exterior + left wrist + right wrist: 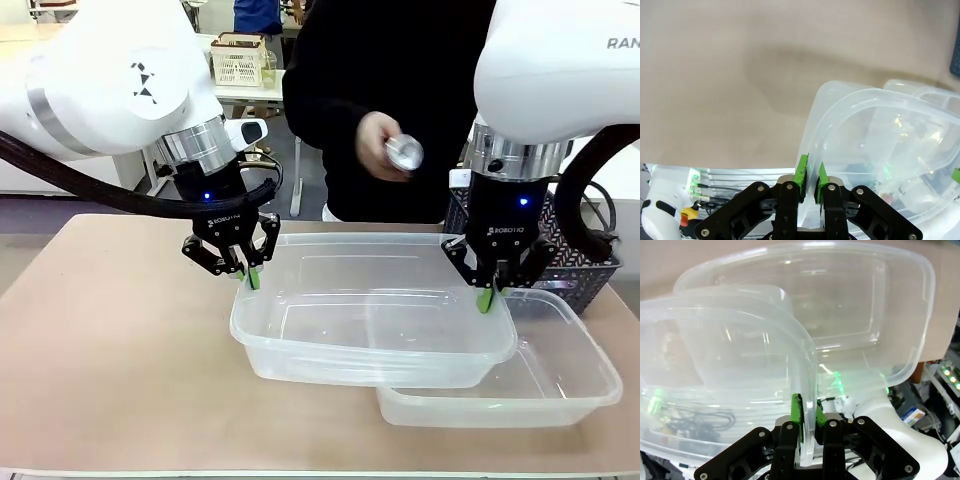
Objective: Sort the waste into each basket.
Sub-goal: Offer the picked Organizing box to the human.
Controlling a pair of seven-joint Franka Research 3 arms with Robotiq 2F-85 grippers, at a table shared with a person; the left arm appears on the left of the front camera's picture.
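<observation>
Both white arms reach down from the upper corners of the front view to a single clear tub at the middle of the table.

The left gripper point(243, 265) points straight down at the left short side of the upper tub point(360, 360). Its jaws are drawn narrow, with the rolled rim pinched between them. In the left wrist view, the plastic wall rises between the two green pads point(801, 172).

The right gripper point(489, 290) hangs the same way at the tub's opposite, right-hand side. Its jaws are just as narrow and are clamped on that rim. In the right wrist view, a green pad point(796, 415) presses flat against the tub's edge.

The upper tub sits level between the two grippers. Its right end overlaps the left part of the lower tub point(600, 385), which rests on the tan table point(110, 340), nearer the robot and toward its right. The upper tub's base is clear of the table.

Across the table stands a person in a black top. The person's hand point(378, 145) is raised above the far rim of the upper tub. Its fingers are wrapped around a shiny silver can-like piece point(405, 153), well clear of both tubs.

A dark lattice basket point(590, 270) stands on the table behind the right gripper, just beside the lower tub's far right corner.
</observation>
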